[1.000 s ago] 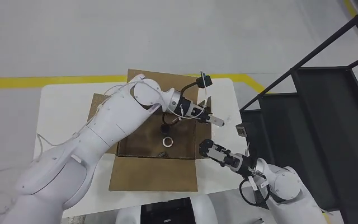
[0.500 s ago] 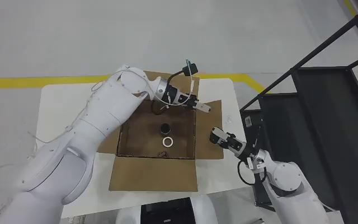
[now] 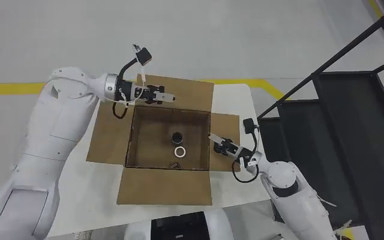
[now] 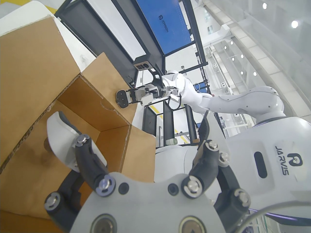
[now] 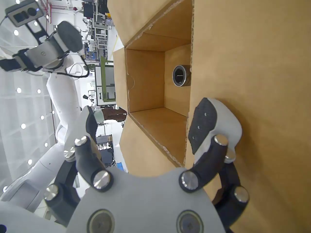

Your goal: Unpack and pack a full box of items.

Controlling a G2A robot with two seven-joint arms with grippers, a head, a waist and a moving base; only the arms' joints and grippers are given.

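Left gripper (image 3: 168, 96): fingers spread wide and empty, poised above the far rim of the cardboard box (image 3: 167, 187), where the far flap folds back.
Right gripper (image 3: 217, 143): parted and holding nothing, one finger over the box's right flap, at the edge of the opening.
Cardboard box: open on the white table (image 3: 66, 114), all four flaps folded out, its cavity between the two grippers.
Dark cylinder (image 3: 177, 137): on the box floor, below and between both grippers.
White ring (image 3: 180, 152): just beside the cylinder, on the side away from the left gripper.
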